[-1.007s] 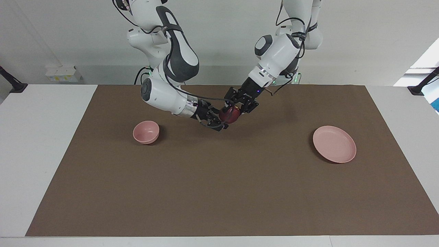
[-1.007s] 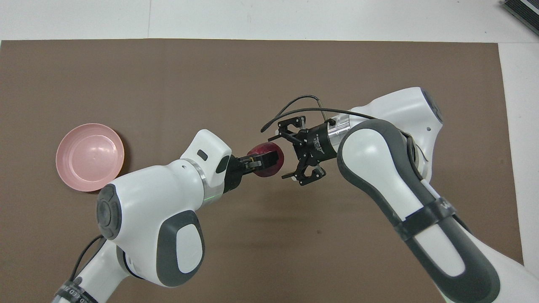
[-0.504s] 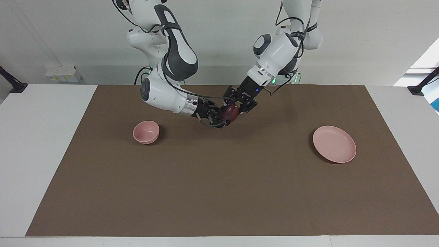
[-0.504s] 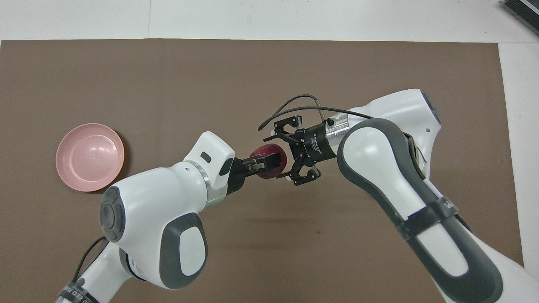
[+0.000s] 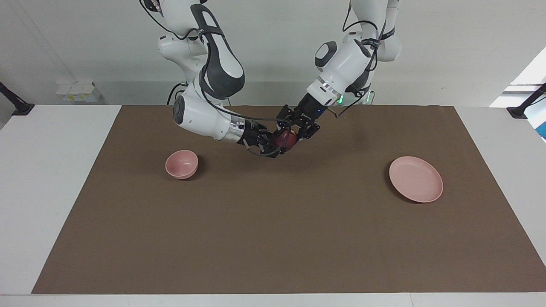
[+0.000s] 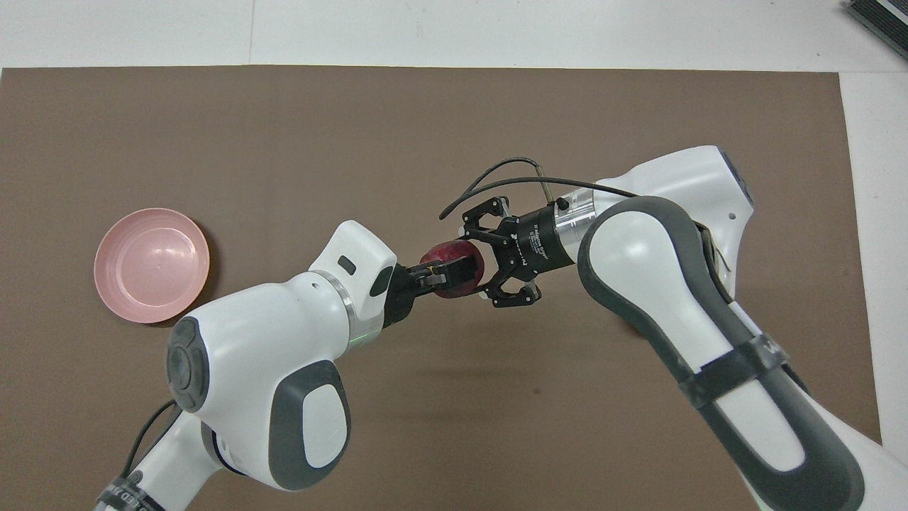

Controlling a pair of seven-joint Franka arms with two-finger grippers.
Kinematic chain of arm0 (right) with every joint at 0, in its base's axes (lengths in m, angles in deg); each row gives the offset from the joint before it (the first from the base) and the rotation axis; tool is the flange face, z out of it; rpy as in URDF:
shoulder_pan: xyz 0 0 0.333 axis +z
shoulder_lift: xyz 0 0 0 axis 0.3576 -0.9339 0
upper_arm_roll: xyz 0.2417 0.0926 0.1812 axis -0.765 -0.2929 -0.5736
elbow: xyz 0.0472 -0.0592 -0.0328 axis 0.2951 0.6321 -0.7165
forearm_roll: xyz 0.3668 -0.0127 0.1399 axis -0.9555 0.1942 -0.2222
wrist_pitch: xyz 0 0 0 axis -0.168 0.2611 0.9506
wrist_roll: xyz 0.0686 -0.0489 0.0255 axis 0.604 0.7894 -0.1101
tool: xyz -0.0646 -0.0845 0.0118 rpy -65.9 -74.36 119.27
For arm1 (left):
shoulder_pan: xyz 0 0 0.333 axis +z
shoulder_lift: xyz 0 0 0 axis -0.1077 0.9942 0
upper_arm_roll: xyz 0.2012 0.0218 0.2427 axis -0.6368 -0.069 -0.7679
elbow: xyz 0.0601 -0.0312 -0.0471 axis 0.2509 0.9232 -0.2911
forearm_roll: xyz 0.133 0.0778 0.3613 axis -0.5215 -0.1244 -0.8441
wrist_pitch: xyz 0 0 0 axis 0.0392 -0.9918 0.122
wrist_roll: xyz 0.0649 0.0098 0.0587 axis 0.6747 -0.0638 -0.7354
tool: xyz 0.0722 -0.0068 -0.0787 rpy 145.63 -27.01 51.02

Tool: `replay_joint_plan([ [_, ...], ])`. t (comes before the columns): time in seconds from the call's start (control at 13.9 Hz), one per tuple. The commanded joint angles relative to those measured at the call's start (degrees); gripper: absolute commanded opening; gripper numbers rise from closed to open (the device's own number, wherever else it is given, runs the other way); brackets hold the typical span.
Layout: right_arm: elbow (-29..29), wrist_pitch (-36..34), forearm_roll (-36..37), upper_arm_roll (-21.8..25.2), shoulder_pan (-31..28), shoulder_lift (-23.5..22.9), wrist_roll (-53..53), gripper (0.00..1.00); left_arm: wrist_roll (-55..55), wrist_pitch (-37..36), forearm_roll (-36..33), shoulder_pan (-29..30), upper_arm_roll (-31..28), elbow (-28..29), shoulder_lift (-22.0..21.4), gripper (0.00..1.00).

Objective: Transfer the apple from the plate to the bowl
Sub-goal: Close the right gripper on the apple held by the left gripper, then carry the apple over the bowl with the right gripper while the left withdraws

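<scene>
The small, round, dark red apple (image 5: 285, 139) (image 6: 454, 269) hangs in the air over the brown mat (image 5: 273, 238), between the two grippers, well apart from both the small, deep, pale pink bowl (image 5: 182, 164) and the wide, shallow, pale pink plate (image 5: 416, 179) (image 6: 152, 264). The left gripper (image 5: 294, 135) (image 6: 454, 272) is opening to let go of the apple. The right gripper (image 5: 276, 145) (image 6: 488, 257) has its fingers around the apple's other side, and whether they touch it cannot be told.

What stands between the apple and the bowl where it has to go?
Nothing visible does. The apple is in the air between the two grippers, the left gripper opening around it; only bare mat lies between it and the bowl.
</scene>
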Motion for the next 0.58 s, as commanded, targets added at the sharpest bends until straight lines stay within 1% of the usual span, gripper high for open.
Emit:
replay_joint_plan([
  [0.0, -0.18, -0.6, -0.97, 0.18, -0.79, 0.7, 1.02, 0.0, -0.4, 0.32, 0.49, -0.04, 0.12, 0.07, -0.23, 1.0],
  [0.07, -0.44, -0.43, 0.52, 0.27, -1.57, 0.44, 1.73, 0.0, -0.23, 0.32, 0.32, 0.14, 0.12, 0.07, -0.14, 1.0],
  [0.14, -0.88, -0.42, 3.49, 0.27, -2.8, 0.18, 1.91, 0.0, 0.12, 0.23, -0.73, 0.58, 0.12, -0.37, -0.05, 1.0],
  [0.29, -1.58, -0.86, 10.87, 0.44, -5.17, 0.18, 2.87, 0.0, -0.05, -0.65, -4.94, 1.54, -0.05, -1.86, 0.65, 1.0],
  [0.43, -2.55, -2.78, 16.24, 0.44, -7.63, 0.44, 4.62, 0.0, 0.21, -1.17, -6.36, 2.42, -0.14, -2.39, 0.83, 1.0],
  [0.5, -3.42, -3.93, 19.83, 0.53, -8.51, 0.44, 6.2, 0.0, -0.05, -3.87, -6.54, 2.86, -0.23, -2.4, 0.83, 1.0],
])
